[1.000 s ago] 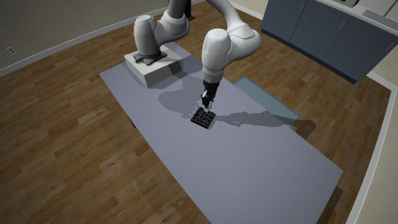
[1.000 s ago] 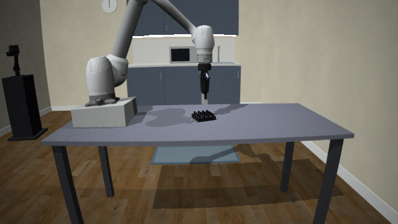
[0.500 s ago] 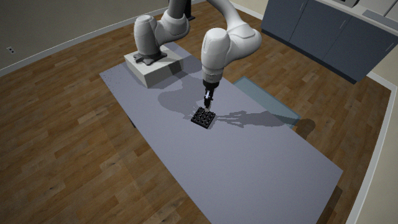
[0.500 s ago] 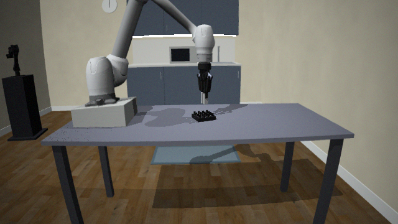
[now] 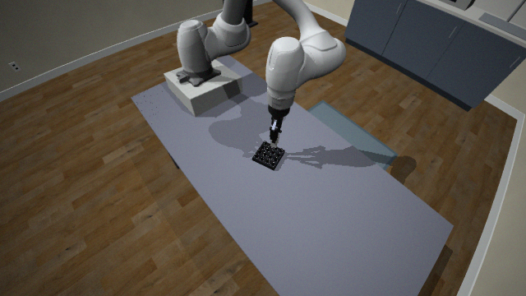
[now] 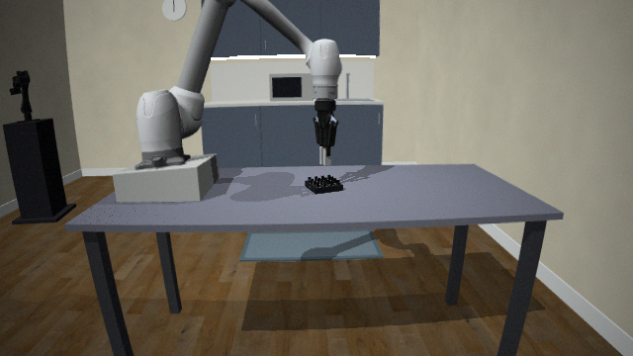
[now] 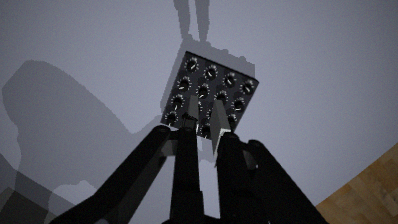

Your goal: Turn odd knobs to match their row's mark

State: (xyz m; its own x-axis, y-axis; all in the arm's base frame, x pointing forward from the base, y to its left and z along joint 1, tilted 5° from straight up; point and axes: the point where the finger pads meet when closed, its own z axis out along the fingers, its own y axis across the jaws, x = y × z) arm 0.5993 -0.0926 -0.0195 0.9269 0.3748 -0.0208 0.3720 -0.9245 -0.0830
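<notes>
In the wrist view the gripper fills the foreground, its two fingers drawn close together with a narrow gap between them and nothing caught in it. Just past the fingertips lies the box, a black square with a four-by-four grid of knobs, seen at a slant. The fingers overlap its near rows, but the side view shows the gripper hanging above the box, apart from it. The white lines on the knobs are too small and blurred here to read which marks they point at. The box stands flat on the grey table, near its middle. Farther back the arm bends down over it from its pale base at the table's end.
</notes>
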